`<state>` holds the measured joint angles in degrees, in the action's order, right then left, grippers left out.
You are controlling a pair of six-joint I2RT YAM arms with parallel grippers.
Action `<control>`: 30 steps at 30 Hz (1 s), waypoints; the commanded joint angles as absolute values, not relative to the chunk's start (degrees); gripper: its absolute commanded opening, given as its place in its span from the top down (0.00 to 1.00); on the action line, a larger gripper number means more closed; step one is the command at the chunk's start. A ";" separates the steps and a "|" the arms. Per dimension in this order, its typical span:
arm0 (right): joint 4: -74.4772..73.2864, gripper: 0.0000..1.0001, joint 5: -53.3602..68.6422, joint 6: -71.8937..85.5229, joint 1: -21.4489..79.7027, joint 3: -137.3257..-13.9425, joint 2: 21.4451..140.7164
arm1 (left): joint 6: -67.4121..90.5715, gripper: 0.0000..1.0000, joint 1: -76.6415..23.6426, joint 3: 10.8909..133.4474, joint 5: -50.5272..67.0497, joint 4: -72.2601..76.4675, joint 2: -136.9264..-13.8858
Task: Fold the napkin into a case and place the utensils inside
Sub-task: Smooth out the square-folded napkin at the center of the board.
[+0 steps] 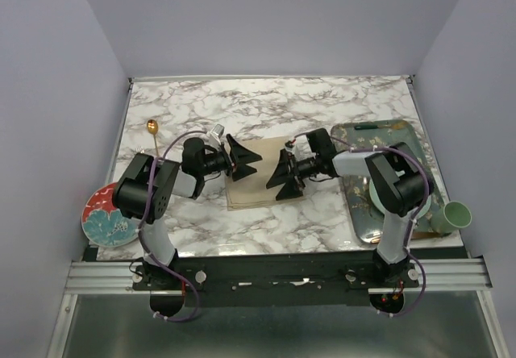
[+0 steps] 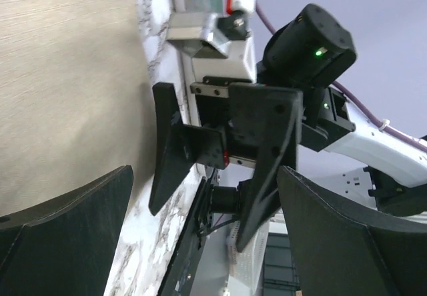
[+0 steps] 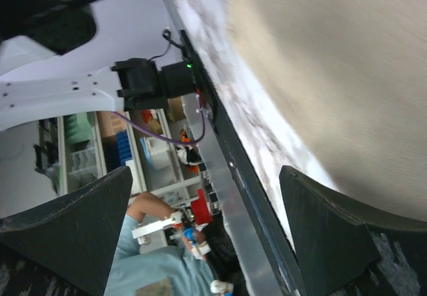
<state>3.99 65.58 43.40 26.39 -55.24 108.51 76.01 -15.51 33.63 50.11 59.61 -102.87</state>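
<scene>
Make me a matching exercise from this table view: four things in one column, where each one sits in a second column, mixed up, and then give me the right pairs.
Things:
1. napkin
2. gold spoon
3. red-rimmed plate
4. green cup

Places:
A. near left corner
B. near right corner, beside the tray
C. middle of the table
D. left side, farther back

Pairs: 1-C; 2-D; 3-A; 4-B
</scene>
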 commanded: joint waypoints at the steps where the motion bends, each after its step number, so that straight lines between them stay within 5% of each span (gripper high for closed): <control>1: 1.41 0.00 65.04 42.18 25.49 -53.26 114.24 | 76.20 0.02 -15.56 33.92 48.52 59.06 -107.57; 8: -7.00 0.00 66.71 39.58 21.45 -55.45 118.21 | 76.47 0.02 -14.24 33.31 48.77 56.25 -111.01; 16: -24.77 0.00 65.38 24.53 21.18 -65.82 109.96 | 68.40 0.01 -14.59 29.60 51.76 42.13 -93.56; 21: -36.81 0.00 63.82 14.43 21.27 -77.59 107.23 | 22.57 0.01 -13.97 52.25 38.09 -11.66 -84.64; 30: -40.08 0.00 36.84 7.91 21.10 -87.89 108.01 | -7.54 0.01 -14.85 77.25 20.40 -25.04 -97.98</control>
